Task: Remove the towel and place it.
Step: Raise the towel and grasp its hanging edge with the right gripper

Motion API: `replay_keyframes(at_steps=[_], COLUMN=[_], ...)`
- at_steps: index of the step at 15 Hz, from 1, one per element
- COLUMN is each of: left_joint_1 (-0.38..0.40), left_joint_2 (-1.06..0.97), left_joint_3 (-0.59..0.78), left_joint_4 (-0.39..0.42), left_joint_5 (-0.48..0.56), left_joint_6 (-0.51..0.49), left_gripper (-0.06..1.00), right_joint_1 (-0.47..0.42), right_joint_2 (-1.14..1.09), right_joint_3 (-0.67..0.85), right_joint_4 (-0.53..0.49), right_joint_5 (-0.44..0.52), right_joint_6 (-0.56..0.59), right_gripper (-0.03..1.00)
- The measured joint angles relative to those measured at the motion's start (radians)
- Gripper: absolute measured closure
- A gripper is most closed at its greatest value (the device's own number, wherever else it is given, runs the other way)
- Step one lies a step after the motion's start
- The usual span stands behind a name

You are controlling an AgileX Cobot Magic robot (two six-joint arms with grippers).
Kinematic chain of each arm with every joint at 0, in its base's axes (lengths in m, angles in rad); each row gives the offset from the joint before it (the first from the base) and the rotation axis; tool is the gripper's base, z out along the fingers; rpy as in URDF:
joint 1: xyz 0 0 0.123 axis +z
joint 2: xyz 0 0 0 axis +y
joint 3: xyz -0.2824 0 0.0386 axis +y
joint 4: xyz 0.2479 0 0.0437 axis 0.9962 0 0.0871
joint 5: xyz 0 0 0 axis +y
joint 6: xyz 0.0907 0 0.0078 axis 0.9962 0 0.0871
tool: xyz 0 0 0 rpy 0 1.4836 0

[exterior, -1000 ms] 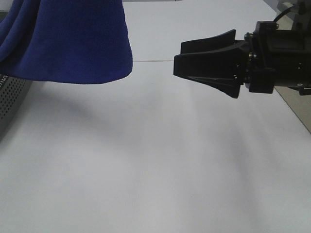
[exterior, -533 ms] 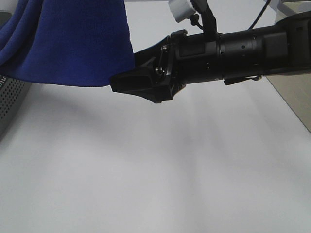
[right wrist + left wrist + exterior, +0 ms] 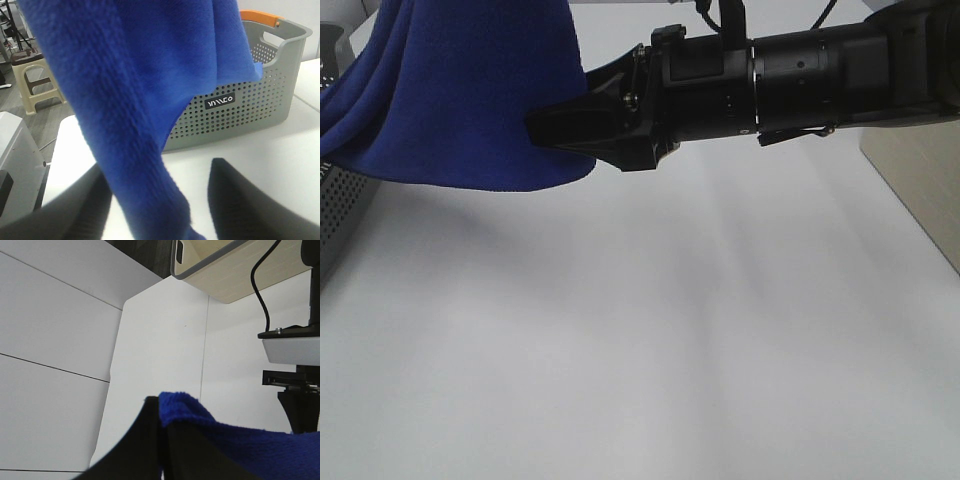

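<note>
Left claw (image 3: 162,440) is clamped shut on a fold of the towel (image 3: 470,90), so it hangs clear above the bench's (image 3: 670,350) far left corner. Right claw (image 3: 157,200) stands open, astride the hanging edge and not gripping, evidently positioned for a second hold.

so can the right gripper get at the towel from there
Probably yes: a hanging fold of the towel sits inside the open right gripper, with nothing blocking it.
</note>
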Motion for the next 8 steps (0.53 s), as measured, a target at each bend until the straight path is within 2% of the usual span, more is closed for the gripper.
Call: replay_keyframes(at_steps=[2, 4, 5, 7, 8], left_joint_1=[0.000, 0.000, 0.000, 0.000, 0.000], left_joint_2=[0.000, 0.001, 0.005, 0.015, 0.025], left_joint_3=[0.000, 0.000, 0.000, 0.000, 0.000], left_joint_4=[0.006, 0.019, 0.021, 0.021, 0.021], left_joint_5=[0.000, 0.000, 0.000, 0.000, 0.000], left_joint_6=[0.000, 0.000, 0.000, -0.011, -0.023], left_gripper=[0.94, 0.94, 0.94, 0.94, 0.94], right_joint_1=[0.000, 0.000, 0.000, 0.000, 0.000], right_joint_2=[0.000, -0.001, -0.011, -0.046, -0.082], right_joint_3=[0.000, 0.000, 0.000, -0.001, -0.007], right_joint_4=[-0.005, -0.060, -0.092, -0.146, -0.218], right_joint_5=[0.000, 0.000, -0.004, -0.038, -0.068], right_joint_6=[0.070, 0.159, 0.219, 0.342, 0.427], right_gripper=[0.65, 0.90, 0.95, 0.95, 0.95])
